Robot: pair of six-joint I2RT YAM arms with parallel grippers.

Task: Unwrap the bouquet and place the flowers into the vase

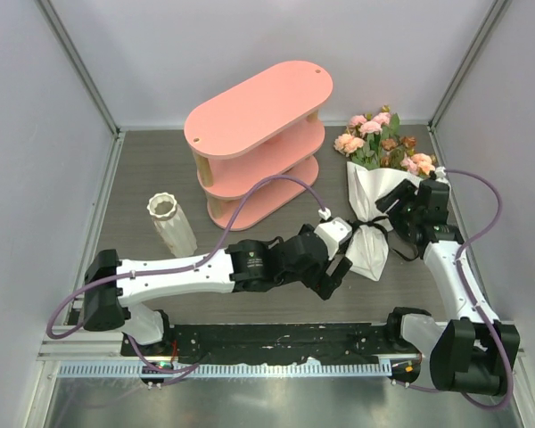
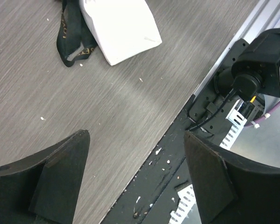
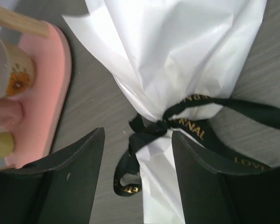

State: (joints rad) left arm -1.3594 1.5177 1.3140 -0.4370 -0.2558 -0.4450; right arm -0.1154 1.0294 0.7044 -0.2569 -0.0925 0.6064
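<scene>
A bouquet (image 1: 366, 192) is lying on the right side of the table (image 1: 160, 169), its flowers (image 1: 379, 143) pointing toward the far wall and the white paper knotted with a black ribbon (image 3: 151, 128). The right gripper (image 3: 137, 177) is hovering above the bouquet near the knot, fingers apart. The left gripper (image 2: 136, 177) is hovering over bare wood at the front edge, jaws wide and holding nothing, with the paper's tip ahead of it. The vase (image 1: 171, 223) is standing upright well to the left, near 1 pink shelf (image 1: 259, 134).
</scene>
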